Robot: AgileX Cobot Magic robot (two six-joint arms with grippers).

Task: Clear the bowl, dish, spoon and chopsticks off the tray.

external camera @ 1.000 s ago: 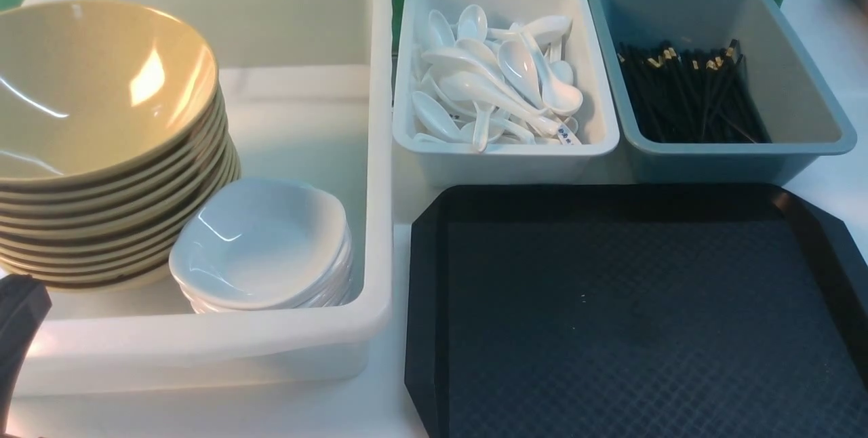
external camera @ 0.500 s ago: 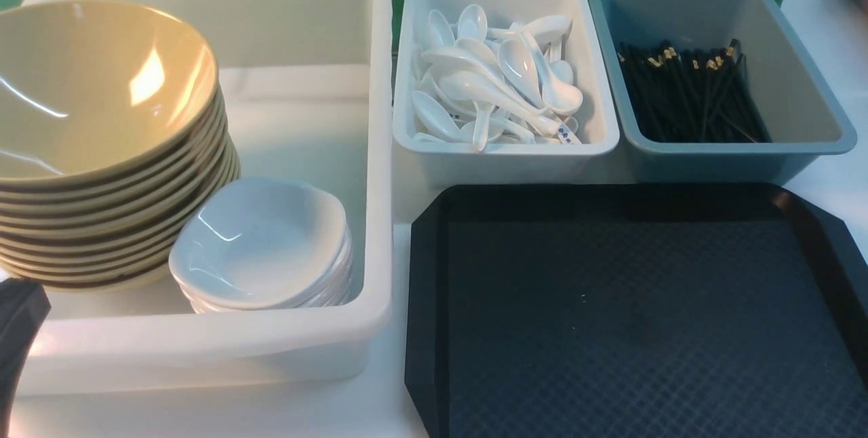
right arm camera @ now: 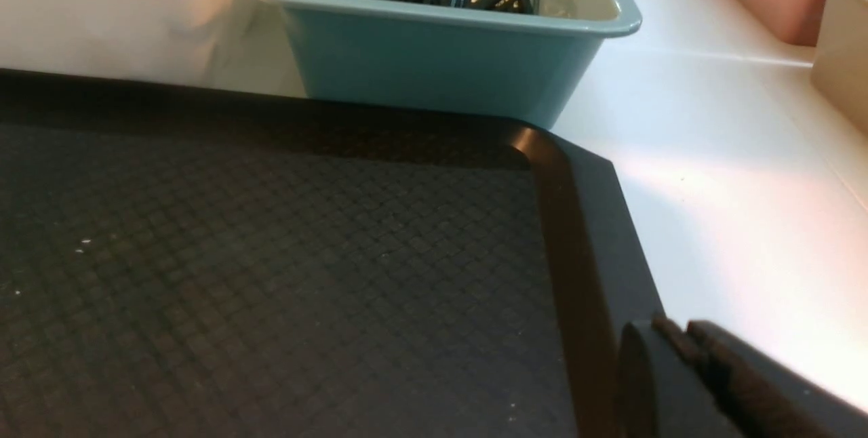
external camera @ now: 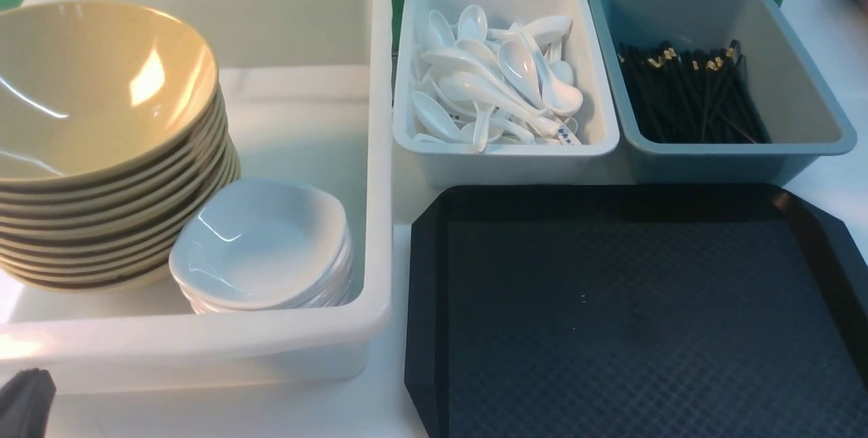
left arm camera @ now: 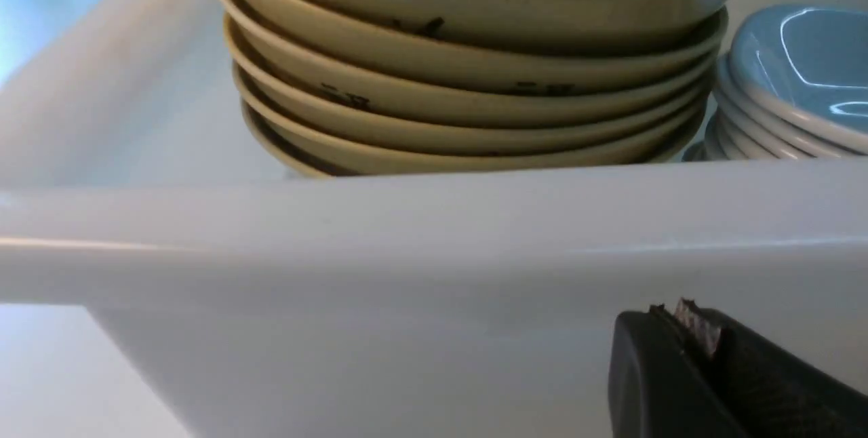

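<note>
Pressing its two black fingers together with nothing between them, the left gripper [left arm camera: 702, 329] sits low outside the near wall of the big white tub [left arm camera: 407, 248]; in the front view only its dark tip [external camera: 26, 401] shows at the lower left corner. The right gripper [right arm camera: 685, 346] likewise has its fingers closed and empty, poised over the right rim of the black tray [right arm camera: 583, 234].

Inside the white tub [external camera: 203, 343], the mustard-yellow bowl [external camera: 95, 85] tops a tall, tilted stack of like bowls on the left, and the white dish [external camera: 261, 241] tops a short stack just beside it, touching the bowl stack. Behind the tray [external camera: 427, 316], whose diamond-textured floor is bare, a small white bin [external camera: 505, 156] holds a heap of white soup spoons [external camera: 502, 78]. Right of it, a grey-blue bin [external camera: 719, 156] holds the black chopsticks [external camera: 692, 95], gold bands toward the far end.
</note>
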